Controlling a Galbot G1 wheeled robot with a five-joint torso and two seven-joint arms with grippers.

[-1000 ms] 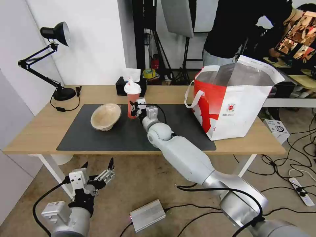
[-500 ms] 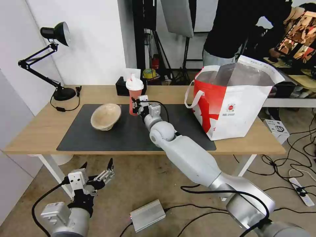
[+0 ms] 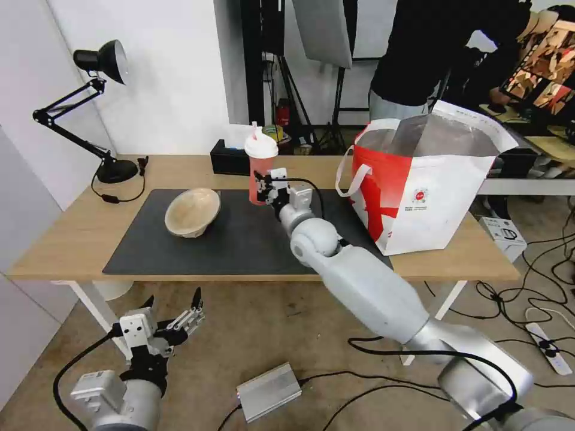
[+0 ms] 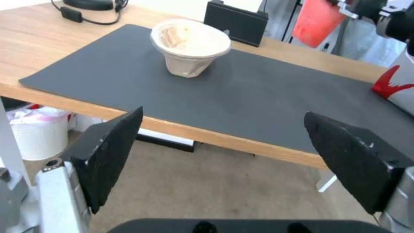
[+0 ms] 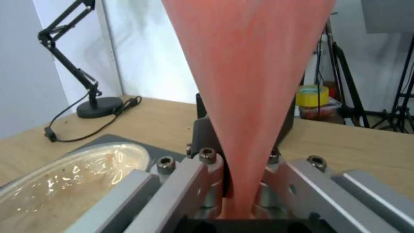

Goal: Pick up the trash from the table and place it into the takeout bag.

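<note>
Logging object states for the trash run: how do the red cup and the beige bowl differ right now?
The red cup is clamped in the right gripper, held above the mat; the beige bowl sits untouched on the mat. The cup is tall, narrow, with a white lid; the bowl is wide, squat, open and upright. Neither is in the takeout bag.

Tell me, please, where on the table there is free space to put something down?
The dark mat is bare between the beige paper bowl and the takeout bag. The wood left of the mat is free. The back edge is crowded around the black tissue box.
</note>
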